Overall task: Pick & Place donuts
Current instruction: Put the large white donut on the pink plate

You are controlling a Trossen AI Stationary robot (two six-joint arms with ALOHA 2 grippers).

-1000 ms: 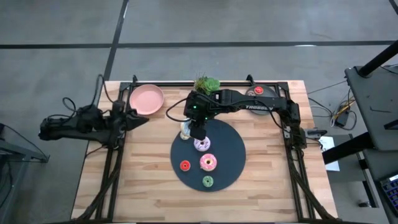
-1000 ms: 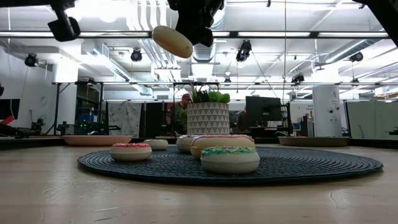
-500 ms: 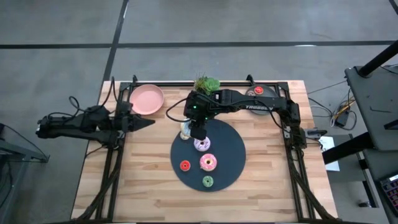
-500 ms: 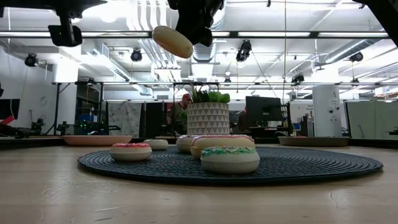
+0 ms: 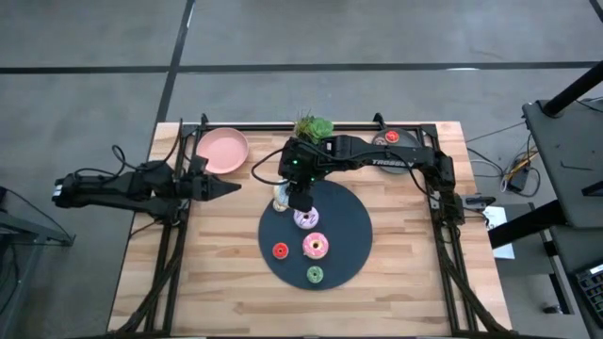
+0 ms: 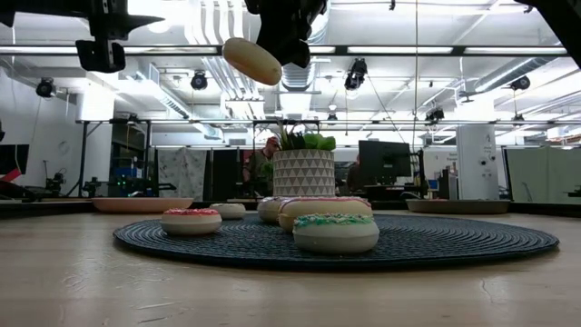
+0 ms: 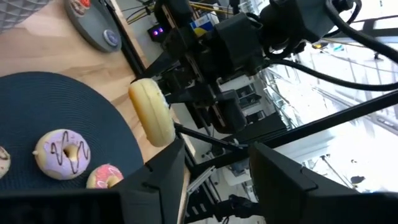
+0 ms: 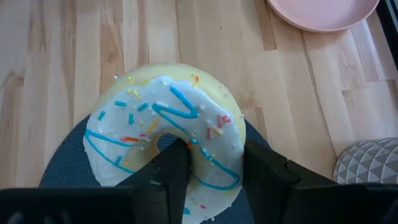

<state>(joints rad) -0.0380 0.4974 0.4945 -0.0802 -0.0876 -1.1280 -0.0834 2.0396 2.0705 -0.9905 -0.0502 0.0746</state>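
Note:
My right gripper hangs over the far left rim of the dark round mat, shut on a white-frosted donut with blue stripes, which shows high above the table in the low view. On the mat lie a purple-white donut, a pink one, a small red one and a small green one. My left gripper is open and holds nothing. It stands over the table's left part, pointing toward the held donut. My right gripper has one finger in the donut's hole and the other outside the rim, with the ring's wall between them. The fingers point down from above. The donut is lifted clear and tilted, frosting toward the wrist.
A pink plate sits at the far left. A potted plant stands at the far edge behind the mat. A grey plate is at the far right. Bare wood lies near the front edge.
My left gripper has moved toward the table's right, nearer the mat and the held donut. My right gripper and its donut have kept still.

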